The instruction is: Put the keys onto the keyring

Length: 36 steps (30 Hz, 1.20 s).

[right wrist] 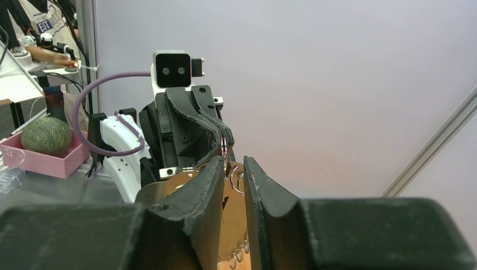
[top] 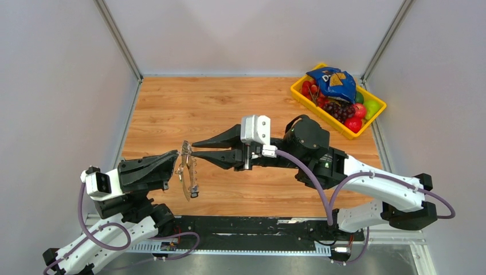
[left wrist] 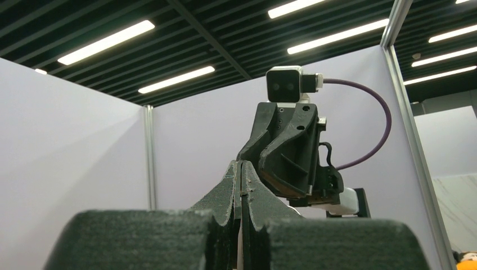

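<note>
The keyring [top: 185,171], a flat round piece, hangs above the wooden table [top: 189,109] from my left gripper [top: 175,161], which is shut on its upper edge. In the left wrist view those fingers [left wrist: 241,171] press together, with the right arm's wrist right behind them. My right gripper [top: 194,149] points left at the keyring, its tips almost touching it and its jaws apart. In the right wrist view the keyring [right wrist: 225,147] shows between the open fingers [right wrist: 207,180], with small wire loops [right wrist: 239,180] on it. A small piece [top: 193,193] dangles at the keyring's low end. The keys I cannot make out.
A yellow tray [top: 296,90] at the back right corner holds a blue snack bag [top: 332,82], grapes and other fruit. Grey walls with metal posts close the table in on the left, back and right. The arms' black base rail [top: 246,229] runs along the near edge.
</note>
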### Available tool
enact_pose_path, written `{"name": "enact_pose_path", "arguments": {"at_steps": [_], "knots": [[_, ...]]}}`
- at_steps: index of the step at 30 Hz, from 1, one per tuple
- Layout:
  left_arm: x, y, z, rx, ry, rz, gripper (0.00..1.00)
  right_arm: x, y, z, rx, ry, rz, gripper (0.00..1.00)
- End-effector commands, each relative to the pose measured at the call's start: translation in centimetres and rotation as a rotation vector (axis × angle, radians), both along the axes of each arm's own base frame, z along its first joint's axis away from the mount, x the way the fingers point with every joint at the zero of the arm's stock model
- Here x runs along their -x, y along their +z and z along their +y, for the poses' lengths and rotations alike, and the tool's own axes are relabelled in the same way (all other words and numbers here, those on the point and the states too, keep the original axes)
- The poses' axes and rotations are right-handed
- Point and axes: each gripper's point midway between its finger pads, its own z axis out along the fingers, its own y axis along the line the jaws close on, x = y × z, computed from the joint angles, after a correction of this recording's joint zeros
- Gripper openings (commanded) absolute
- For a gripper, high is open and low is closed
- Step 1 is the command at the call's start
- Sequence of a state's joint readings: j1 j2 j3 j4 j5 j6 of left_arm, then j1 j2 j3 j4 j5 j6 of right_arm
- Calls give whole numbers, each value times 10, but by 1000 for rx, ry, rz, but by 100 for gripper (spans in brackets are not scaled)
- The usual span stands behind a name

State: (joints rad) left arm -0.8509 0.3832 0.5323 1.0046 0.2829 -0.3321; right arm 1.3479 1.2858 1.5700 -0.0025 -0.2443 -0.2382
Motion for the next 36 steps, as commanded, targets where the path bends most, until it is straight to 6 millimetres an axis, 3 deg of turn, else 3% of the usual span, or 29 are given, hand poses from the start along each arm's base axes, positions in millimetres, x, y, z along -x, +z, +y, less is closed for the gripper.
{"name": "enact_pose_path", "arguments": {"at_steps": [1,6,11,20,30,36], "knots": [[16,17,16,55,-8,-52,0,6,16,2,-39,29,-18,22],[17,17,17,56,-10,-52,0,7,13,7,-31,38,-20,5],[17,17,18,55,-5,-53,0,9,12,8,-28,48,-22,0],[16,16,17,53,-4,-51,0,8,1,17,4,52,-17,0],[15,16,16,50,-1,-48,0,8,20,-2,-44,30,-36,6],[14,16,15,47,-3,-46,0,10,21,-2,-47,44,-33,16]]}}
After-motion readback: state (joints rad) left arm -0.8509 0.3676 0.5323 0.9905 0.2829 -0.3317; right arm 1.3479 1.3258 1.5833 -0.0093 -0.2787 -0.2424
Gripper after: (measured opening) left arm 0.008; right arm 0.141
